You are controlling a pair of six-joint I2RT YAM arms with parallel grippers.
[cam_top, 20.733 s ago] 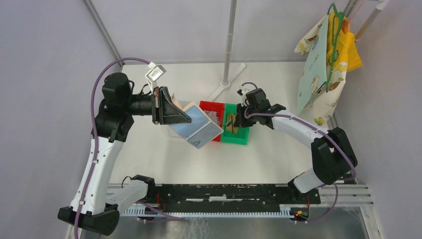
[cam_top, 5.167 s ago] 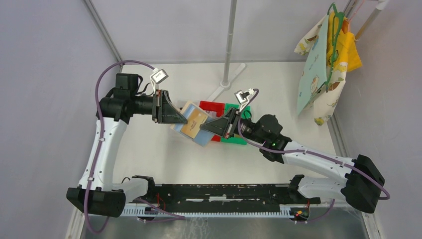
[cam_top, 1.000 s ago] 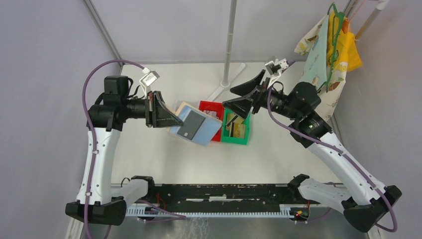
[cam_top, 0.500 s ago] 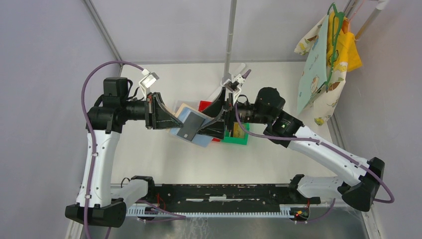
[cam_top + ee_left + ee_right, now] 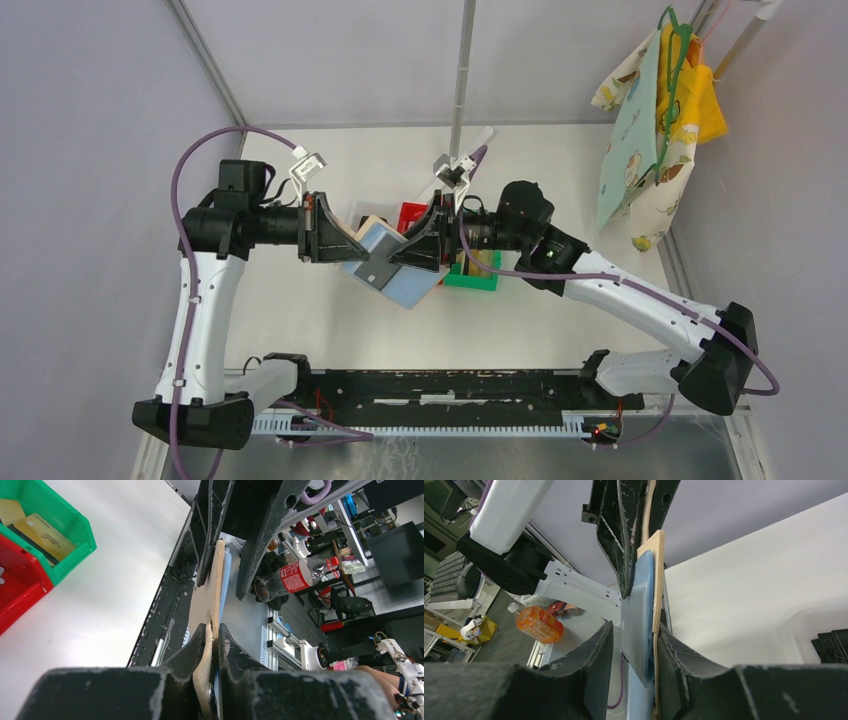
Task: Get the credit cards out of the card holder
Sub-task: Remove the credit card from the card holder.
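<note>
Tan card holder [image 5: 218,580] sits pinched tight in my left fingers [image 5: 192,652]; my right fingers [image 5: 591,660] straddle its silvery credit card [image 5: 636,620], part open, not yet gripping.

card holder [image 5: 410,286]: 1 | silvery card [image 5: 380,254]: 1 | gold cards [image 5: 44,535]: 2 | red bin [image 5: 412,213]: 1 | green bin [image 5: 475,281]: 1

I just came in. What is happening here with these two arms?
The left gripper holds the open tan card holder up in the air, with its fingers shut on the holder's edge. The right gripper has its fingers on either side of a silvery card on the holder's blue inner side, apparently not yet pressed on it. A gold card already lies in the green bin.
</note>
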